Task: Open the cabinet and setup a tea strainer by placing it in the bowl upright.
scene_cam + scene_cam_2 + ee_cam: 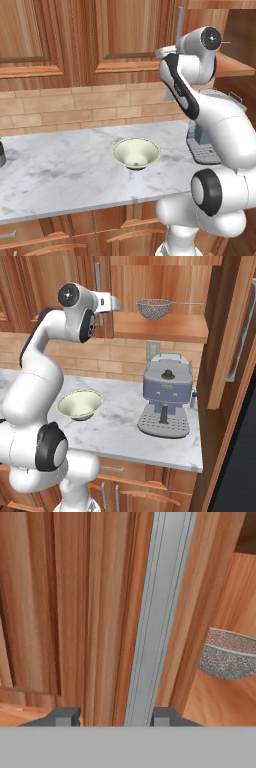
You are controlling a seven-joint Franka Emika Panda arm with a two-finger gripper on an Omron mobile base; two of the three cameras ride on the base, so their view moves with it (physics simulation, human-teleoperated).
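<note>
Our gripper (109, 717) sits at the cabinet (165, 286) door's silver handle (159, 612), one fingertip on each side of the bar with gaps visible, so the jaws stand partly open and grip nothing. We see the right door already swung out, and the strainer (154, 308) resting on the shelf (165, 328) inside, its handle pointing right. On the counter (60, 170) below stands the bowl (136, 152), with a coffee machine (166, 401) to its right.

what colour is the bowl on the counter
Pale cream-green and glossy; the bowl shows best in the left base view.
</note>
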